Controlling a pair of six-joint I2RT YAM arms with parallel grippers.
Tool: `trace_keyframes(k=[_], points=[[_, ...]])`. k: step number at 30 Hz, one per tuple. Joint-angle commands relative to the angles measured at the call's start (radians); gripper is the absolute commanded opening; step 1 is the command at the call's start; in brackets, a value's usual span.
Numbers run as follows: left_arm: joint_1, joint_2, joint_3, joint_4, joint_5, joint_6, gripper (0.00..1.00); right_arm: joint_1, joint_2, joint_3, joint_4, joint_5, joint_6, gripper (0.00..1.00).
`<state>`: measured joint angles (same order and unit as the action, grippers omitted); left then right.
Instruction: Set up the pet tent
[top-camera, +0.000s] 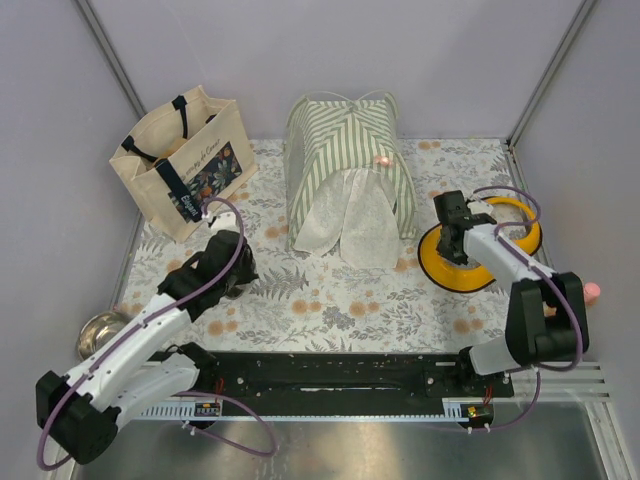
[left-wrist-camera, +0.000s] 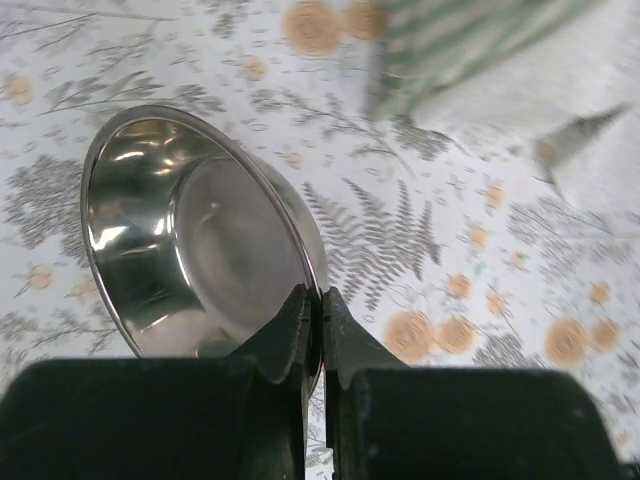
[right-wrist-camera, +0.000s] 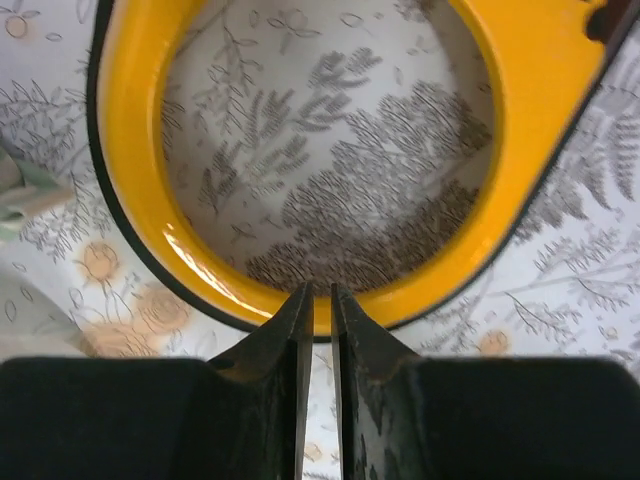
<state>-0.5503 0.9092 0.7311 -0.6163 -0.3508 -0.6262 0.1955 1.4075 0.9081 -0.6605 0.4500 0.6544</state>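
The pet tent (top-camera: 345, 170) stands upright at the back middle of the mat, green-and-white striped, its white lacy door flaps hanging towards me. A corner of it shows in the left wrist view (left-wrist-camera: 470, 50). My left gripper (top-camera: 236, 266) is front left of the tent, apart from it. In the left wrist view the left gripper (left-wrist-camera: 322, 300) is shut on the rim of a tilted steel bowl (left-wrist-camera: 190, 230). My right gripper (top-camera: 452, 246) is right of the tent. In the right wrist view the right gripper (right-wrist-camera: 320, 295) is shut on the rim of a yellow bowl (right-wrist-camera: 140, 200) stand.
A beige tote bag (top-camera: 185, 160) stands at the back left. The yellow bowl (top-camera: 500, 240) stand sits tilted at the right of the floral mat (top-camera: 330, 300). Another steel bowl (top-camera: 100, 335) lies off the mat's left edge. A small pink thing (top-camera: 592, 292) is at the far right.
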Motion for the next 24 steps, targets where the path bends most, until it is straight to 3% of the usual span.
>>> trace_keyframes(k=[1, 4, 9, 13, 19, 24], points=[[-0.051, -0.107, -0.025, 0.159, 0.130, 0.115, 0.00, -0.010, 0.135, 0.110, 0.081, -0.075, -0.055, 0.20], [-0.072, -0.135, -0.009, 0.188, 0.218, 0.157, 0.00, -0.010, 0.205, 0.126, 0.090, -0.192, -0.056, 0.18], [-0.105, -0.121, 0.030, 0.236, 0.396, 0.204, 0.00, -0.001, 0.165, 0.058, 0.137, -0.374, -0.053, 0.18], [-0.155, -0.079, 0.048, 0.289, 0.489, 0.238, 0.00, -0.001, 0.088, 0.046, 0.090, -0.346, -0.078, 0.22], [-0.336, 0.020, 0.129, 0.316, 0.501, 0.390, 0.00, -0.001, -0.112, 0.120, -0.057, -0.232, -0.096, 0.61], [-0.502, 0.098, 0.159, 0.331, 0.437, 0.618, 0.00, 0.002, -0.238, 0.150, -0.112, -0.533, -0.173, 0.67]])
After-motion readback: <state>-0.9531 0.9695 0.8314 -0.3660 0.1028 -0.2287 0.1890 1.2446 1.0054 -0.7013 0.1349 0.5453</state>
